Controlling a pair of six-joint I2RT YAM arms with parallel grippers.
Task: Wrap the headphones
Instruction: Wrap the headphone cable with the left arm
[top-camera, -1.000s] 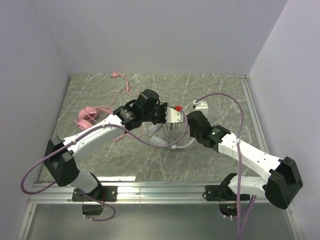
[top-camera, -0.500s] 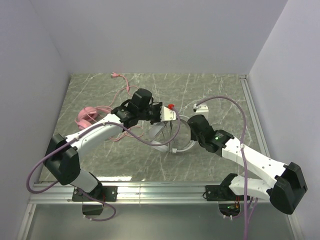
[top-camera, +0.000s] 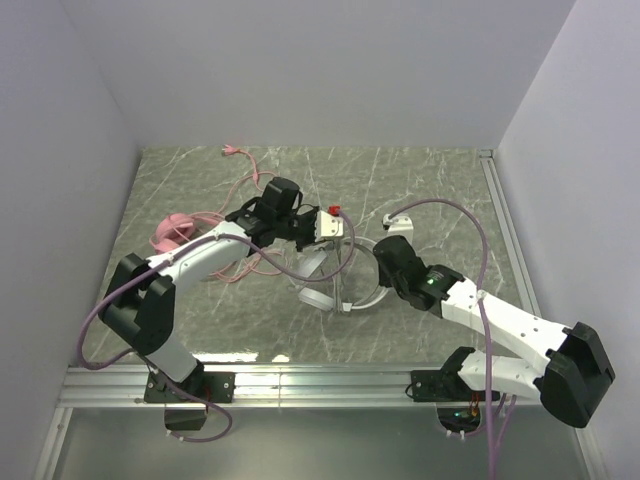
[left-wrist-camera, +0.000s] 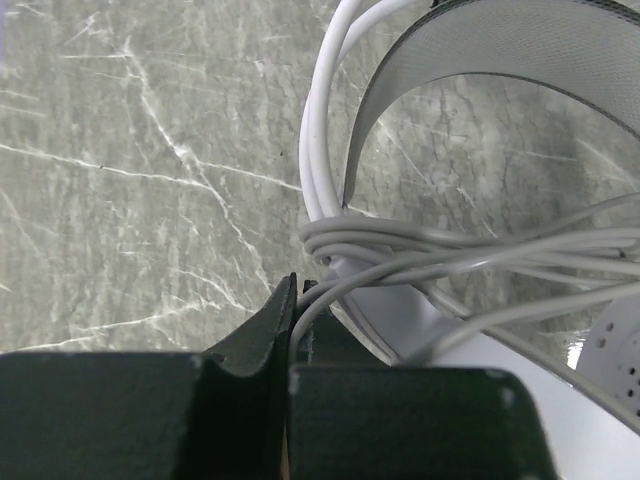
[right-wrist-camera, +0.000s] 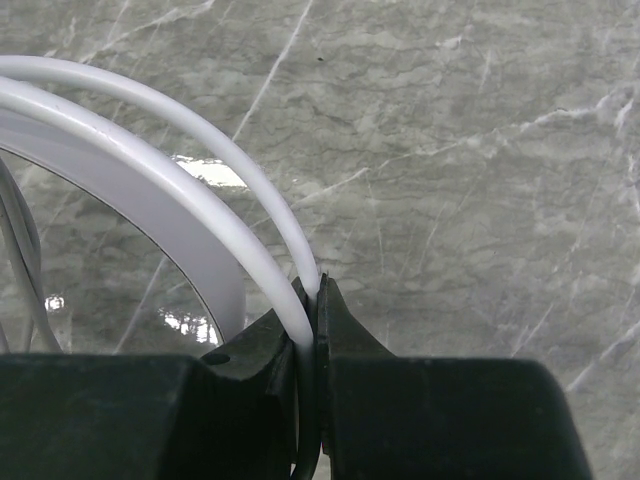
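Where thin cord (left-wrist-camera: 430, 262) bunches, smooth white headset (left-wrist-camera: 480, 50) arcs over veined marble (left-wrist-camera: 150, 170).

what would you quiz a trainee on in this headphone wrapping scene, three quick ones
1. True or false: an end effector holds the pink headset.
2. The right end effector is shut on the white headset's: A headband rail, B ear cup, C nothing?
3. Fill in: the left end effector pinches the thin white ____.
Key: 1 false; 2 A; 3 cord.
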